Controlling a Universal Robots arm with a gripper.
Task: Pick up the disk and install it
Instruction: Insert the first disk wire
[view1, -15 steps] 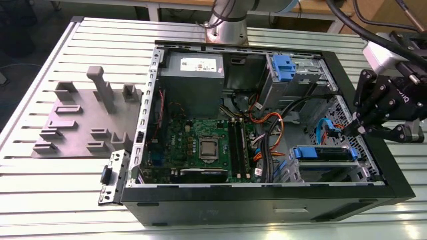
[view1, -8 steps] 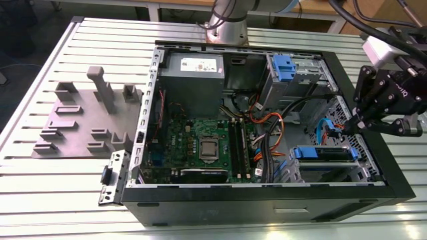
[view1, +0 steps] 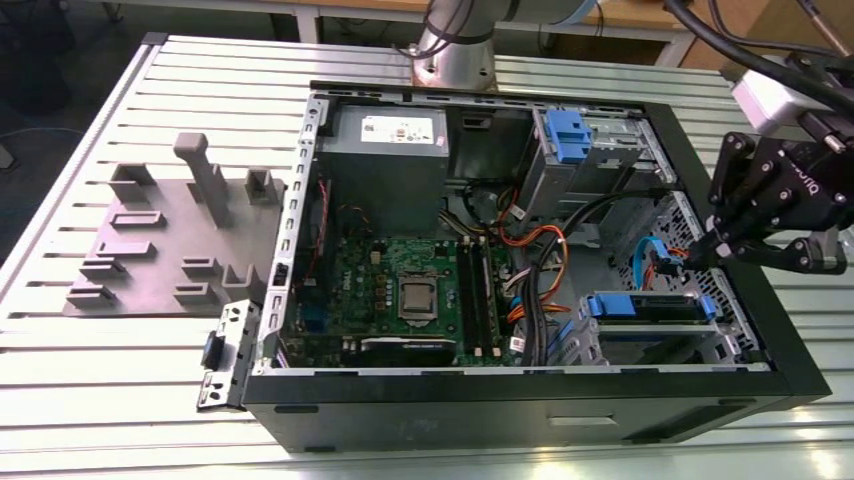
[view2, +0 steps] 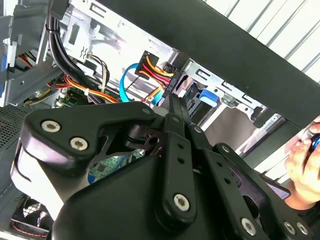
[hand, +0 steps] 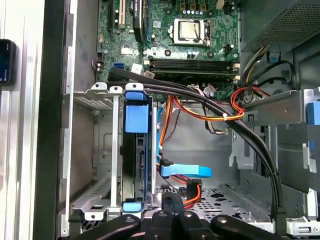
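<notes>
The work surface is a slatted metal table (view1: 107, 350), with one open black computer case (view1: 534, 410) lying on its side on it. One grey moulded fixture (view1: 167, 250) rests on the table beside the case, toward the exterior view's left. A person's hand (view2: 302, 167) shows beyond the case rim in the second wrist view.

My gripper (view1: 699, 250) hangs over the case's edge at the exterior view's right, above the drive cage. Its fingers are closed together with nothing between them, and the tips point into the case near the orange and blue cables (view2: 150, 70).

The disk (view1: 650, 307) sits in the drive cage (hand: 95, 150), apart from my fingers; in the first wrist view it stands edge-on, with a blue carrier tab at each end.

Count: one motherboard (view1: 400, 290), one power supply (view1: 387, 130), one disk in its blue carrier, and one further blue carrier (view1: 567, 130) in the upper bay.
</notes>
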